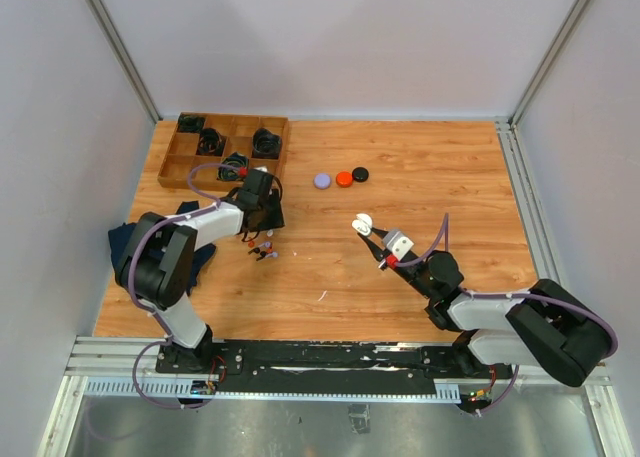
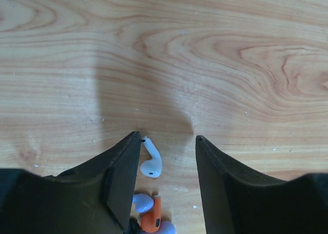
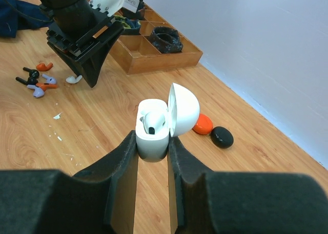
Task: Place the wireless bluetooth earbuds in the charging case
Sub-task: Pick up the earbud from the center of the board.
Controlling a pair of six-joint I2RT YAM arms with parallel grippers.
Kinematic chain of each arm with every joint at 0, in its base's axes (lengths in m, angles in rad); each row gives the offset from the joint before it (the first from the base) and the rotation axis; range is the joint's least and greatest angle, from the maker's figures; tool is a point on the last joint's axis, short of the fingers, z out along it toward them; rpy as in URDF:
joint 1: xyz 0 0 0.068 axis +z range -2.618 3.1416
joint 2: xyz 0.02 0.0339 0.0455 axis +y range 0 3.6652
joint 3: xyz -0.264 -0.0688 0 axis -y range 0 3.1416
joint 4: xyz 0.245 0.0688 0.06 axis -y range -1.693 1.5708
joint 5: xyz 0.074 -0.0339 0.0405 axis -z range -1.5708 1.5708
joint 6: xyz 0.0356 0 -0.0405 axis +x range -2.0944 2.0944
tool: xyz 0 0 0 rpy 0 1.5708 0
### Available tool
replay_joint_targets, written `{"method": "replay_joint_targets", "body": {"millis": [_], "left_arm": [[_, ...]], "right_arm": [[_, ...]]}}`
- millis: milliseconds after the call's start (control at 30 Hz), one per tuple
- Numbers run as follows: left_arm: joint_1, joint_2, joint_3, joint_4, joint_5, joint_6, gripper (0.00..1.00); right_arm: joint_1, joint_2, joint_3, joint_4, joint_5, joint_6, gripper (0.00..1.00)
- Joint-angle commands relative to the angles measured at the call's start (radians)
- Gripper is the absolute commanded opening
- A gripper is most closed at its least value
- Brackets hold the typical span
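The top camera looks steeply down from above the near edge on the whole table [image 1: 430,267], the left wrist camera peers close at the earbuds [image 2: 151,163], and the right wrist camera, low, faces across them toward the tray [image 3: 159,60].

Bright, even light casts soft shadows; wrist views blur up close.

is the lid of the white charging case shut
No, the white charging case stands with its lid flipped open and a white earbud seated inside.
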Motion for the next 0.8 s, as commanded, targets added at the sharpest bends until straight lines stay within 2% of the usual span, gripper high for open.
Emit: {"method": "replay_joint_targets", "body": {"millis": [0, 100, 300, 567, 767], "left_arm": [[0.004, 0.028, 0.026, -0.051, 0.086, 0.001, 0.52], [-0.008, 0.025, 0.027, -0.064, 0.137, 0.005, 0.51], [-0.076, 0.011, 0.039, -0.11, 0.165, 0.013, 0.51], [-0.099, -0.048, -0.001, -0.142, 0.183, 0.03, 0.51], [-0.1, -0.143, 0.015, -0.186, 0.091, 0.033, 0.52]], "right_arm": [[0.008, -0.026, -0.012, 0.016, 0.019, -0.022, 0.01], [0.01, -0.029, -0.011, 0.013, 0.019, -0.022, 0.01], [0.009, -0.033, -0.012, 0.012, 0.019, -0.024, 0.01], [0.01, -0.045, -0.011, -0.006, 0.017, -0.025, 0.01], [0.009, -0.046, -0.01, -0.008, 0.012, -0.025, 0.01]]}}
